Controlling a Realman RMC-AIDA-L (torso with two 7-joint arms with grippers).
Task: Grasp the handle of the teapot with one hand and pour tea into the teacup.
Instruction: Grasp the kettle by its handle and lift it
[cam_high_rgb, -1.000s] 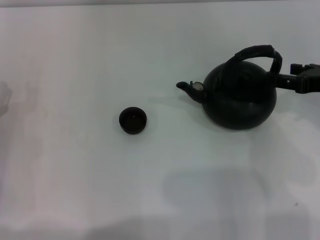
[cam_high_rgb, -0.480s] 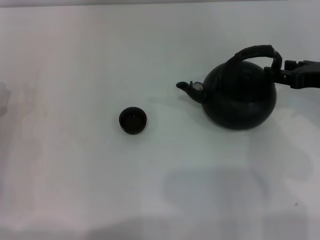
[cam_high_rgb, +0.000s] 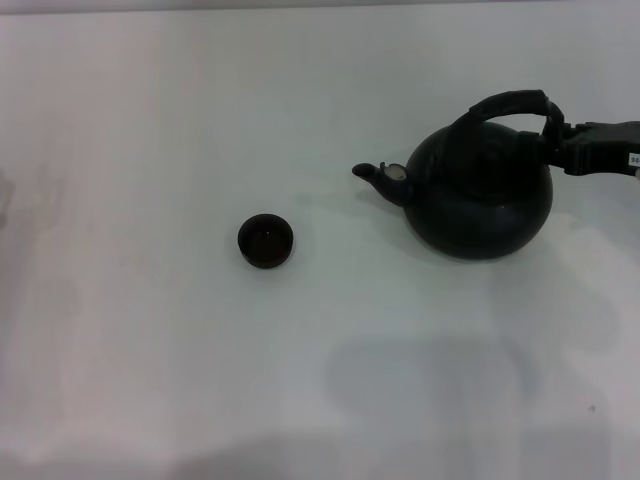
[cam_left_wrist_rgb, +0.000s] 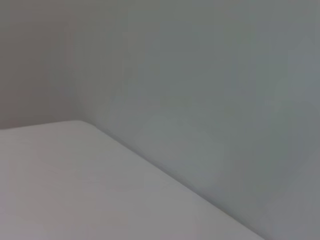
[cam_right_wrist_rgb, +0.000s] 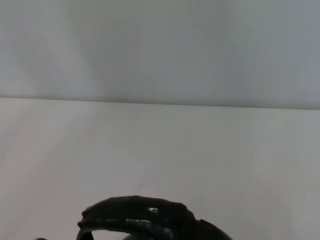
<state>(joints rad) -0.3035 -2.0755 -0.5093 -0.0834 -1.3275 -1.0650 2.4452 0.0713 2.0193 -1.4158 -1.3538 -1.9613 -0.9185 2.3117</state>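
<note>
The right gripper (cam_high_rgb: 553, 143) is at the rear end of the handle (cam_high_rgb: 512, 103), but whether its jaws are apart or clamped cannot be told. Best to seat them squarely across the hoop before lifting, so the pot (cam_high_rgb: 480, 195) cannot swing. The spout points away from the jaws toward the cup (cam_high_rgb: 265, 241), which stands well apart. Left gripper out of sight; the right wrist view shows only the hoop's top

On the table (cam_high_rgb: 150, 380), the teapot (cam_high_rgb: 480, 195) stands right of the teacup (cam_high_rgb: 266, 241), well apart.
</note>
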